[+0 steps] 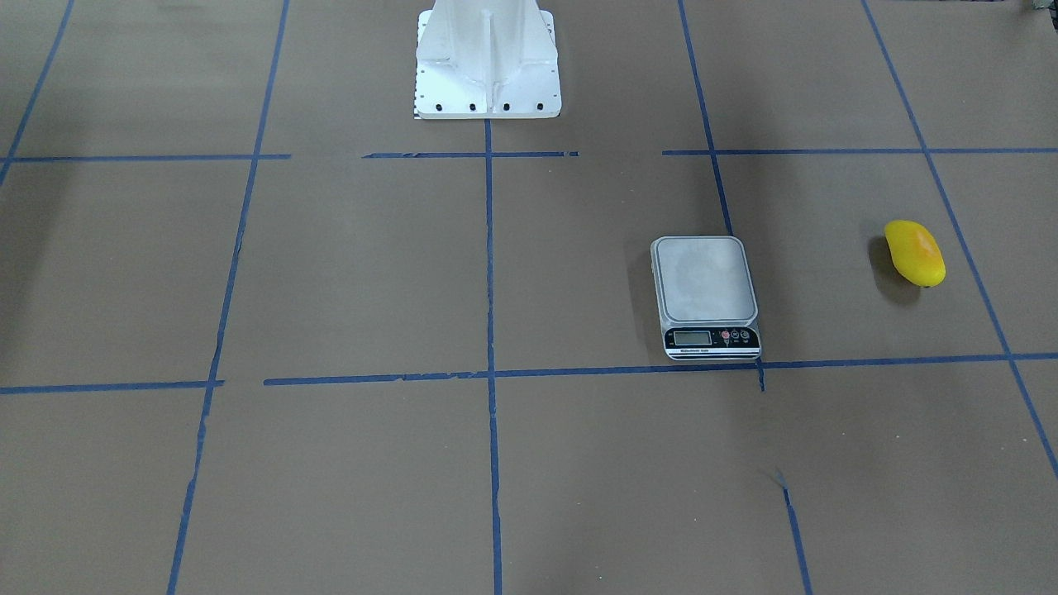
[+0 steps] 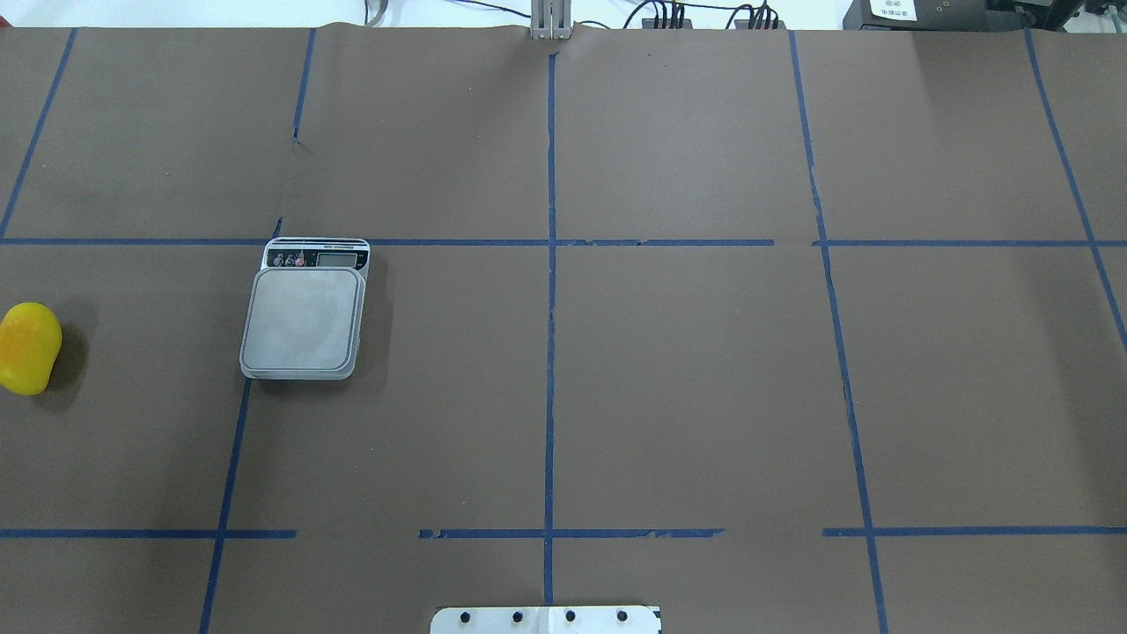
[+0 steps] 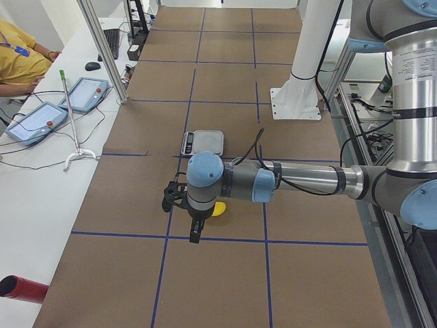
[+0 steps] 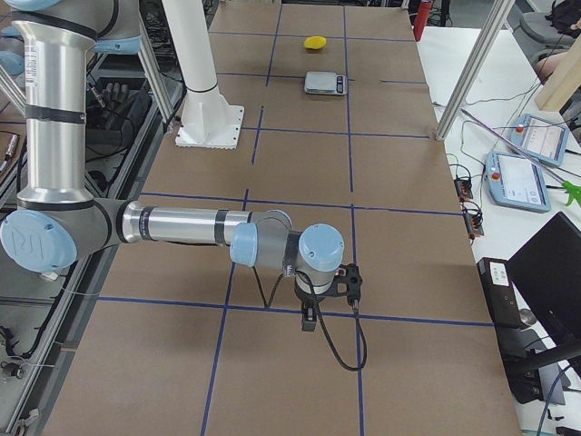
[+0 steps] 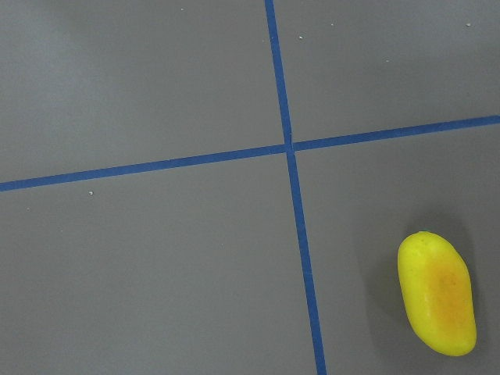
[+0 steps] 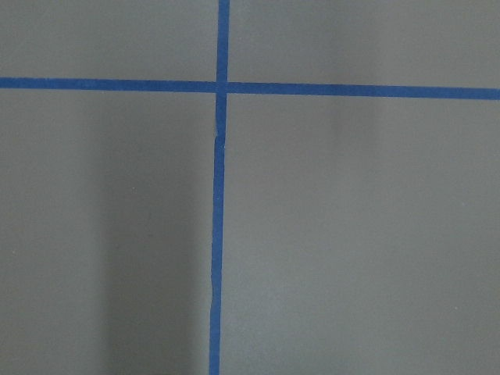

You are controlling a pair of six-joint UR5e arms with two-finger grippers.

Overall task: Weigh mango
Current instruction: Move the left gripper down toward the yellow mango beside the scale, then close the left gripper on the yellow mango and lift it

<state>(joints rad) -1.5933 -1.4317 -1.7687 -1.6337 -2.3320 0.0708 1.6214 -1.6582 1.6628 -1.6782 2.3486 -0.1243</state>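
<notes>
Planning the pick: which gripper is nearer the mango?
Left. The left gripper hangs close by the mango; the right gripper is far off, well beyond the scale.

A yellow mango (image 5: 437,293) with an orange blush lies on the brown table (image 5: 156,273), just right of crossing blue tape lines (image 5: 287,148)

Left pincer (image 3: 194,236) pointing down, right pincer (image 4: 309,323) likewise, grip unclear

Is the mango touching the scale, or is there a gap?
Apart. The overhead exterior view shows a wide strip of bare table between the mango and the scale.
</notes>
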